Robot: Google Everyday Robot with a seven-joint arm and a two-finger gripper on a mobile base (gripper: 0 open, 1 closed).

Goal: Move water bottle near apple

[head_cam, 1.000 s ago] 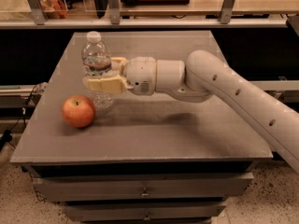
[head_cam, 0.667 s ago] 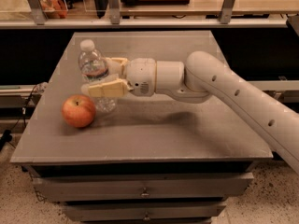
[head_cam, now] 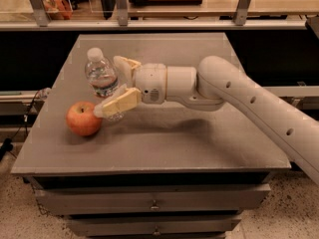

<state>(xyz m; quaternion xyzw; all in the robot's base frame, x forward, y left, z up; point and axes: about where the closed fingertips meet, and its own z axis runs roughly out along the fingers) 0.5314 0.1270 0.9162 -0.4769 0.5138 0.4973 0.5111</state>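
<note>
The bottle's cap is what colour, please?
The cap is white, camera view; the hand is open at the bottle beside the apple.

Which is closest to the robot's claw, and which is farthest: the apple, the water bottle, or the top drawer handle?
1. The water bottle, right at the claw, at the left.
2. The apple, just in front and left of the claw.
3. The top drawer handle, down below the tabletop, at the front.

Dim warm light, soft shadow on table; end effector open at water bottle
</note>
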